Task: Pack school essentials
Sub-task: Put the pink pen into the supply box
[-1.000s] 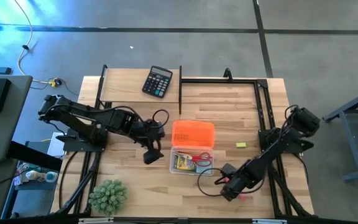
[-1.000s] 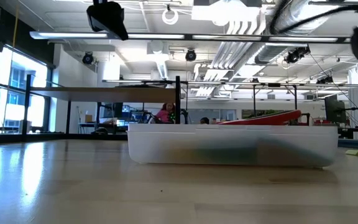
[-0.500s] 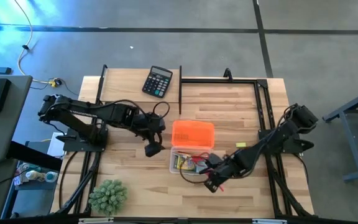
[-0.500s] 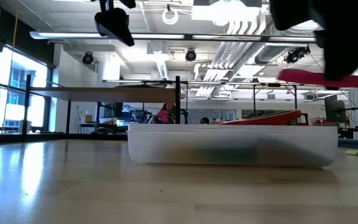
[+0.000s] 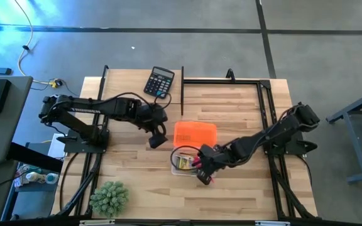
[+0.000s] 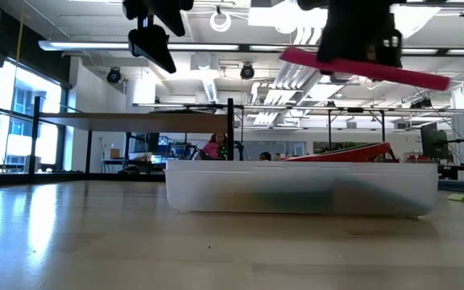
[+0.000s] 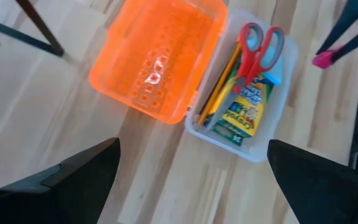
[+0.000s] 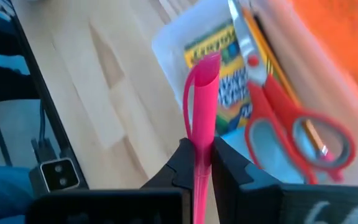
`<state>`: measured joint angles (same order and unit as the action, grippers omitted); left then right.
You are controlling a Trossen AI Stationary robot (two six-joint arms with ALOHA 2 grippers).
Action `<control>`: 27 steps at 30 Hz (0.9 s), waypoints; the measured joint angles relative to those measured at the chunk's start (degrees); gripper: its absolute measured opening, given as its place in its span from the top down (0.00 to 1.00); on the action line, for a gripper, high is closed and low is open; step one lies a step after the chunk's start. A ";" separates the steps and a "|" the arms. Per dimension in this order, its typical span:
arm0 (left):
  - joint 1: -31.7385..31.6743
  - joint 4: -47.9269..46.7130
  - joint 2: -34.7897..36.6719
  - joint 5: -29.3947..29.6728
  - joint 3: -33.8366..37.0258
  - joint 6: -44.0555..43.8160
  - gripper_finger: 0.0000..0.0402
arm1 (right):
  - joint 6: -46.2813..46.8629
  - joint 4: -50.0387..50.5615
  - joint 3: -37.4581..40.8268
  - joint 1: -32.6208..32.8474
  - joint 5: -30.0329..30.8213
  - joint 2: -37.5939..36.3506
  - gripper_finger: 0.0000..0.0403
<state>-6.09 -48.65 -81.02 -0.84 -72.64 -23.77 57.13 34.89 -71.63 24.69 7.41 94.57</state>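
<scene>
Advisable to lower the pink pen point(image 8: 202, 99), pinched between the pressed-together fingers of the right gripper point(image 5: 203, 174) above the clear box point(image 7: 277, 109), lengthwise beside the scissors point(image 7: 257, 46), crayon pack point(image 7: 244, 112) and pencil point(image 7: 219, 84) before release. Left gripper point(image 5: 156, 140), fingers spread and empty, hovering beside the orange lid point(image 5: 194, 135). Note pad mostly hidden under the scissors; eraser not made out.

We see even, bright light from ceiling strip lamps point(image 6: 216, 46) and windows point(image 6: 14, 113) in the low view. The tabletop point(image 6: 95, 234) there carries a soft sheen. The pink pen point(image 8: 202, 118) blurs near the right wrist camera, and the orange lid point(image 8: 347, 43) is out of focus.
</scene>
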 joint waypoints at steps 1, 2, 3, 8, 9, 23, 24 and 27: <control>-0.17 -0.15 0.00 0.01 0.00 0.31 0.02 | -0.90 0.01 -0.40 -0.36 0.04 -0.01 0.97; -0.38 -0.29 0.00 0.01 0.00 0.41 0.02 | -1.99 -0.01 -0.76 -0.74 0.06 -0.01 0.97; -0.50 -0.51 0.00 0.01 0.00 0.42 0.02 | -3.17 -0.02 -1.07 -1.13 0.05 -0.02 0.97; -0.70 -1.29 -0.02 0.00 0.00 0.44 0.02 | -10.40 -0.01 -2.37 -3.58 -0.05 -0.03 0.97; -0.65 -1.28 -0.02 0.00 0.00 0.44 0.02 | -11.82 -0.03 -2.66 -4.26 -0.09 -0.03 0.97; 1.97 -1.22 -0.02 0.00 -0.02 -4.25 0.02 | -33.04 -5.38 -3.42 -7.45 -5.22 3.70 0.97; 2.24 -1.22 -0.02 0.00 -0.02 -4.59 0.02 | -33.39 -5.20 -3.40 -7.34 -5.71 4.14 0.97; 3.20 -1.22 -0.02 0.00 -0.02 -5.74 0.02 | -34.06 -4.80 -3.40 -7.13 -7.66 5.92 0.97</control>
<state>-2.89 -49.87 -81.03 -0.84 -72.66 -29.51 23.06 30.09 -75.02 17.55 -0.25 100.50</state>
